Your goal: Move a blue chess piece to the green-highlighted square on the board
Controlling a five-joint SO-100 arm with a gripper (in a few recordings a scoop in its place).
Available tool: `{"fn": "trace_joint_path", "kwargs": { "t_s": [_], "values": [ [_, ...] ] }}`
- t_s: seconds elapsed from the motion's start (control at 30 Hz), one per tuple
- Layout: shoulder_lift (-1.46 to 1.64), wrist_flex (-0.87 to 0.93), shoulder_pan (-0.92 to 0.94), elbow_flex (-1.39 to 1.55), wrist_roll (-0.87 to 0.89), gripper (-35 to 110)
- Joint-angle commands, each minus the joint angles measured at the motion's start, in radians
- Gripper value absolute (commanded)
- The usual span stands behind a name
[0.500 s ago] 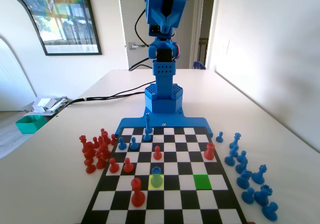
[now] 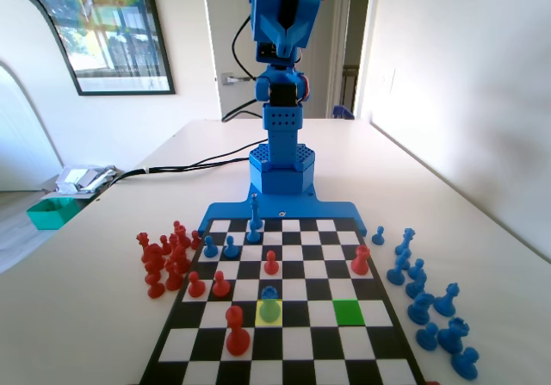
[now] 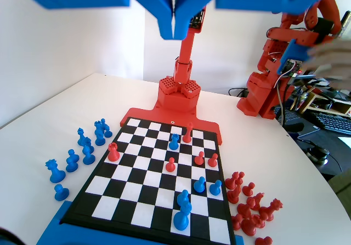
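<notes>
1. The blue arm stands upright at the far end of the board in the fixed view, folded high above its base.
2. The pincer hangs from the top edge of the wrist view, well above the board – its two jaws pressed together with only a thin seam between them, holding nothing.
3. The pawn sits on the yellow square in the fixed view, in the second row from the board's near edge, a little left of centre. In the wrist view that same pawn stands toward the board's far end.
4. The green square lies in the same row, three squares to the right of the yellow one in the fixed view – bare, with no piece on it.
5. A tall blue piece stands near the board's far edge in the fixed view, with two short blue pawns just left of it.
6. Red pieces are scattered over the board; the largest one stands near the near edge, left of the pawn in the fixed view.
7. Off the board, a heap of red pieces lies on the bench along the board's left edge and a string of blue pieces along its right edge in the fixed view.
</notes>
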Motion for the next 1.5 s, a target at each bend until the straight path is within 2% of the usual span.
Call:
{"fn": "trace_joint_path", "kwargs": {
  "t_s": [0.0, 0.37, 0.5, 0.63, 0.8, 1.1, 1.27, 1.47],
  "values": [
    [0.020, -0.002, 0.008, 0.005, 0.003, 2],
    [0.020, -0.002, 0.008, 0.005, 0.003, 2],
    [0.020, -0.002, 0.008, 0.005, 0.003, 7],
    [0.020, -0.002, 0.012, 0.005, 0.002, 1],
    [-0.002, -0.011, -0.005, -0.032, 0.040, 1],
    [-0.370, 0.075, -0.011, -0.379, 0.143, 1],
    [-0.612, 0.000, 0.026, -0.469, 0.235, 1],
    [-0.884, -0.126, 0.078, -0.520, 0.262, 1]
  ]
}}
